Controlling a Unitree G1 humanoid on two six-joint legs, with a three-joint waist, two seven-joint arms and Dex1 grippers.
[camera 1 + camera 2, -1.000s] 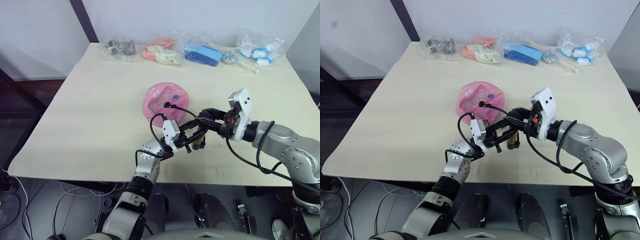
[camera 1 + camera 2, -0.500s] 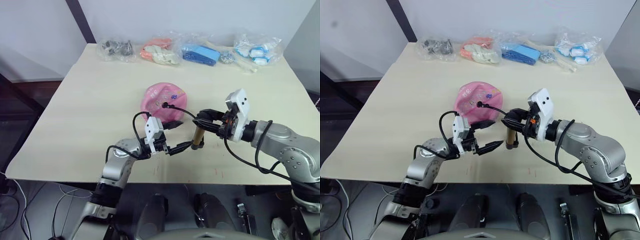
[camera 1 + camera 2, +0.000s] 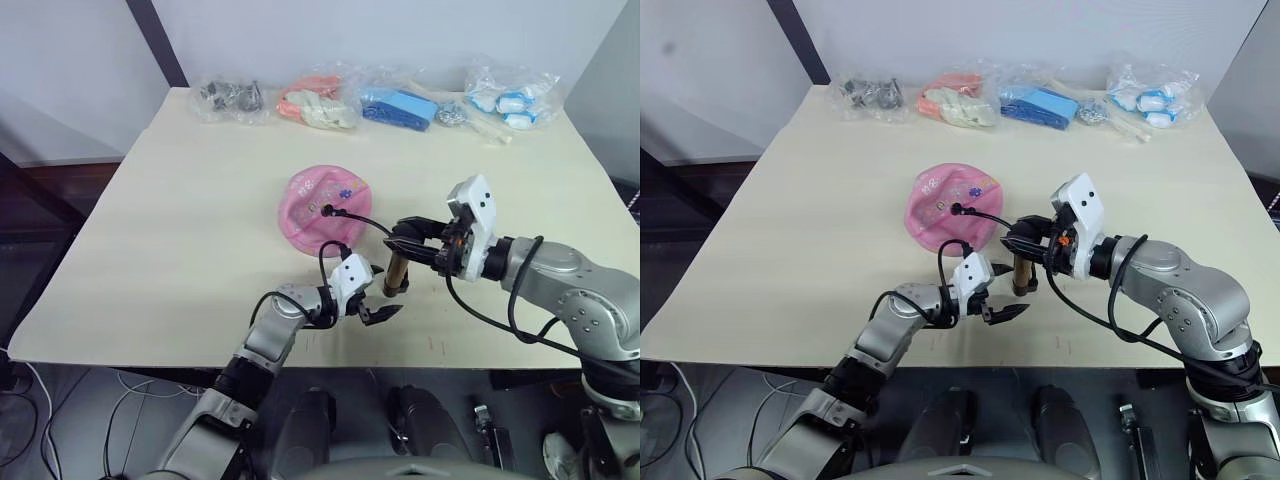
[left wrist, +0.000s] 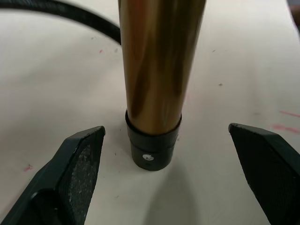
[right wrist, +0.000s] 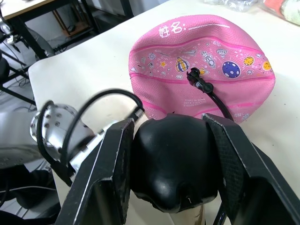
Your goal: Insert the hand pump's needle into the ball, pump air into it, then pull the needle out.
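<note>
The caved-in pink ball [image 3: 322, 205] lies mid-table. The needle's black fitting [image 3: 328, 210] sits in its valve, and the thin black hose [image 3: 362, 220] arcs from it toward the hand pump [image 3: 398, 272]. The pump stands upright on the table, its gold barrel [image 4: 159, 61] ending in a black cap. My right gripper [image 3: 413, 241] is shut on the pump's black handle [image 5: 176, 159], with the fingers [image 5: 110, 173] pressed against both sides. My left gripper [image 3: 380, 303] is open at the pump's base, its fingers [image 4: 79, 164] spread well clear of the barrel.
Several clear bags line the table's far edge: dark parts [image 3: 235, 97], orange and white items [image 3: 320, 105], blue items [image 3: 405, 107] and white-blue items [image 3: 510, 98]. The table's front edge [image 3: 330, 362] runs just behind my left gripper.
My left gripper opened and let go of the pump barrel, swung off to the left, then came back low to the pump's base. The right gripper kept hold of the handle.
</note>
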